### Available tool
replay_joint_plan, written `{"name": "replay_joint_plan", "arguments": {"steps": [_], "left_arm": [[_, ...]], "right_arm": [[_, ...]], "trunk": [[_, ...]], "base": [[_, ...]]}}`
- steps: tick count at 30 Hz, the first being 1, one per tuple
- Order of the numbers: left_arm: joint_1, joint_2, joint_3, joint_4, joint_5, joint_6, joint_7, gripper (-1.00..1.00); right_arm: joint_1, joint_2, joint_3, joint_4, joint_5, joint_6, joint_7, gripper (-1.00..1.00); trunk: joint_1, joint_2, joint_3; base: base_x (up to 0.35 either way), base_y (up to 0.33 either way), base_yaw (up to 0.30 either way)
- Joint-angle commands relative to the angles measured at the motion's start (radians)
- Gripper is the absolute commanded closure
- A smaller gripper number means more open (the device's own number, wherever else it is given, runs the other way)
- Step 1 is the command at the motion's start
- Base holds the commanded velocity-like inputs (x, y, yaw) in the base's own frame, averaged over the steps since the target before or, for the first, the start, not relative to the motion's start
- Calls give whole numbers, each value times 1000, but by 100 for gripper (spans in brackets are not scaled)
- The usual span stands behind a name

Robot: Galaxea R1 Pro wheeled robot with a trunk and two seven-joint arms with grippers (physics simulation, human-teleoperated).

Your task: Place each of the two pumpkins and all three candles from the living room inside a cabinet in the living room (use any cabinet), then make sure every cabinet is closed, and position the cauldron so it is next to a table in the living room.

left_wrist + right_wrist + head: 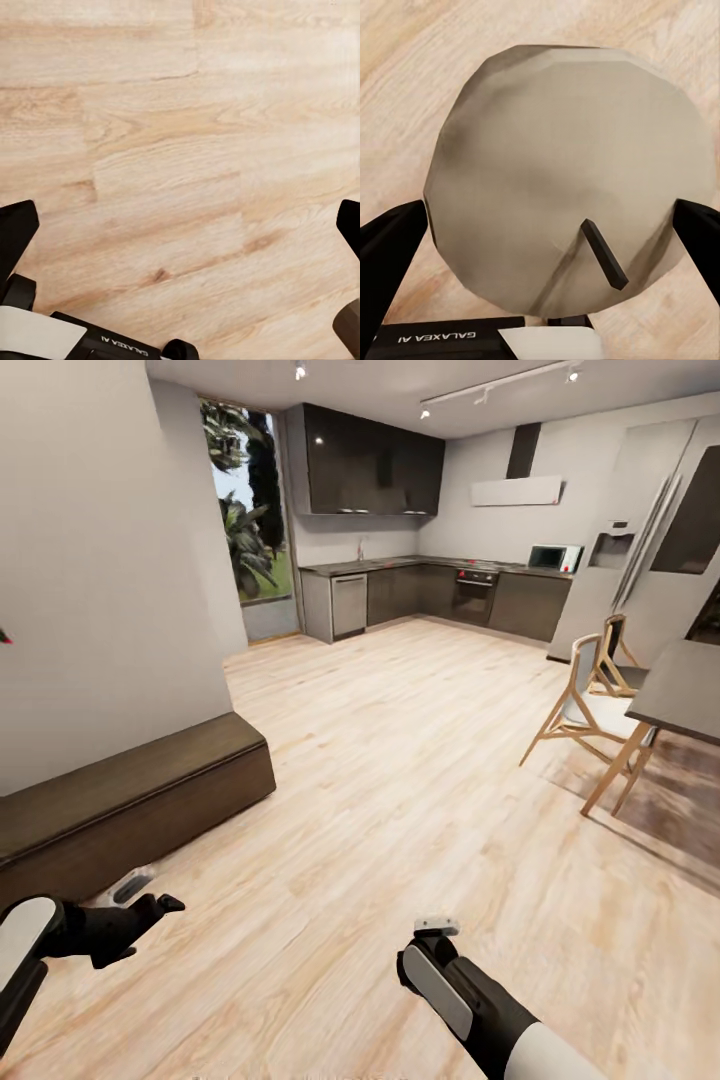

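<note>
Candle [570, 172], pale grey, faceted, dark wick

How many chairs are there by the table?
2. One pale wooden chair sits at the table's near corner; a second chair stands just behind it. More may be hidden past the picture's right edge.

Home, open-plan: kitchen units [440, 595], fridge [650, 550], dining chairs [590, 710], wood floor [400, 780].
</note>
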Motion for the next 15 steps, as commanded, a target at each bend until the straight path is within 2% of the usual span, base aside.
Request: {"name": "replay_joint_plan", "arguments": {"steps": [1, 9, 15], "left_arm": [[-1, 0, 1, 0, 10, 2, 10, -100], [-1, 0, 2, 0, 10, 2, 10, -100], [-1, 0, 0, 0, 10, 2, 10, -100]], "right_arm": [[-1, 0, 3, -1, -6, 2, -9, 100], [-1, 0, 3, -1, -6, 2, -9, 100], [-1, 0, 3, -1, -6, 2, -8, 100]], "trunk": [[0, -1, -1], [0, -1, -1], [0, -1, -1]], "base": [[-83, 313, 274], [-54, 303, 274], [-4, 67, 274]]}}
